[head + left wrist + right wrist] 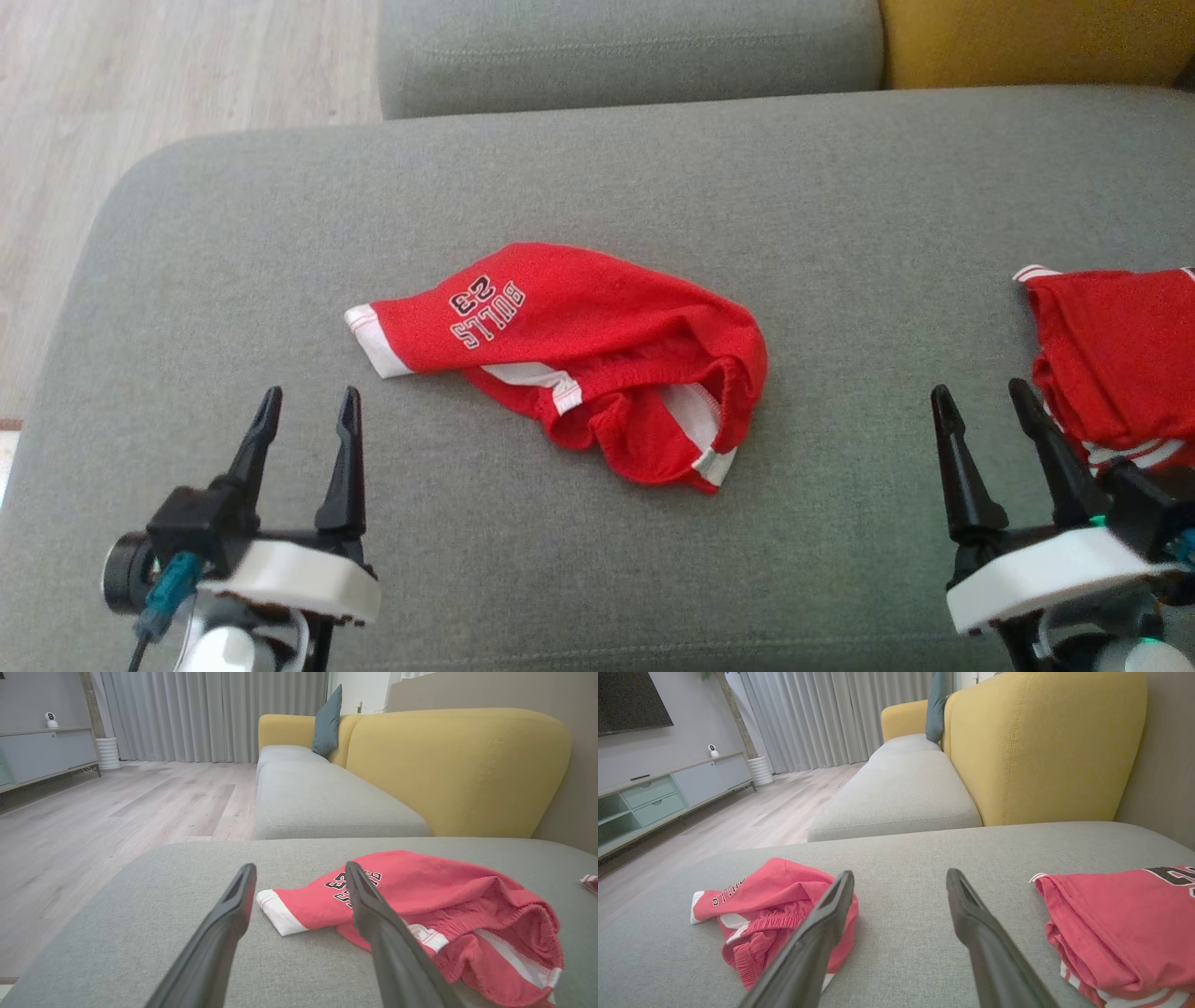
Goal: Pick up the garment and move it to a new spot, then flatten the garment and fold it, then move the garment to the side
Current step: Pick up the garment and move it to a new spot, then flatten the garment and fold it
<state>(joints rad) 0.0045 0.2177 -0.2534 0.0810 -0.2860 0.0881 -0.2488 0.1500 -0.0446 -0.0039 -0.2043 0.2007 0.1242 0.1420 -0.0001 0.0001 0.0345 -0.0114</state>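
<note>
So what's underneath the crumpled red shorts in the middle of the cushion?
The red shorts lie bunched on the grey cushion, with grey fabric showing all around their edges. The patch beneath the folds is covered, so anything tucked under them can't be seen.

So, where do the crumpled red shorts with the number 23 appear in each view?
Head view: red shorts at the centre, on the grey cushion.
Left wrist view: red shorts at the lower right.
Right wrist view: red shorts at the lower left.
Shared landmark: yellow backrest, upper right in all three.
</note>
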